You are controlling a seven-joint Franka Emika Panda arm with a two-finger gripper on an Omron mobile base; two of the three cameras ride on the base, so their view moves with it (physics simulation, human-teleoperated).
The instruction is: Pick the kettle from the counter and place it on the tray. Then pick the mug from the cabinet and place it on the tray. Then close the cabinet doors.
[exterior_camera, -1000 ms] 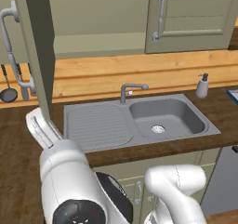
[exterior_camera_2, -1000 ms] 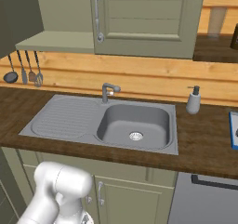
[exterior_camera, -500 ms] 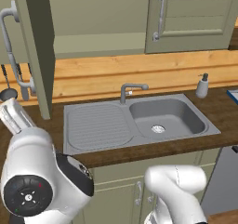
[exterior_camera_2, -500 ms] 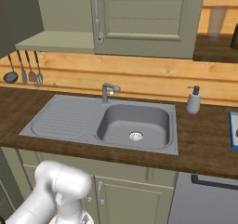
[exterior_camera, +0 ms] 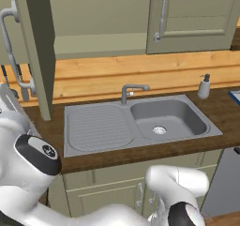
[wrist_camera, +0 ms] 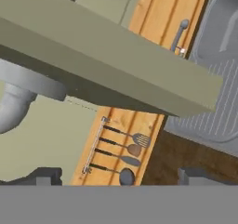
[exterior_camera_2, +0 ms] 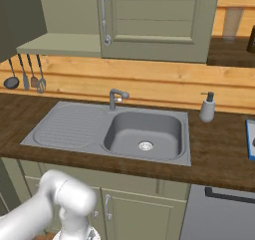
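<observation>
The end effector [wrist_camera: 118, 177] stands wide open and holds nothing, its two dark finger tips [wrist_camera: 42, 175] low in the hand view. Close in front of it the open cabinet door [wrist_camera: 107, 67] crosses edge-on, its silver bar handle [wrist_camera: 21, 93] just beside the left tip. Beyond, past the door's lower edge, a rail of hanging utensils [wrist_camera: 122, 151] lies on the wooden wall. The grey sink [exterior_camera: 136, 124] sits in the dark desk [exterior_camera_2: 219, 152], further off, with the soap bottle [exterior_camera_2: 207, 108] beyond it. A blue-rimmed tray [exterior_camera_2: 250, 139] edge lies farthest away.
</observation>
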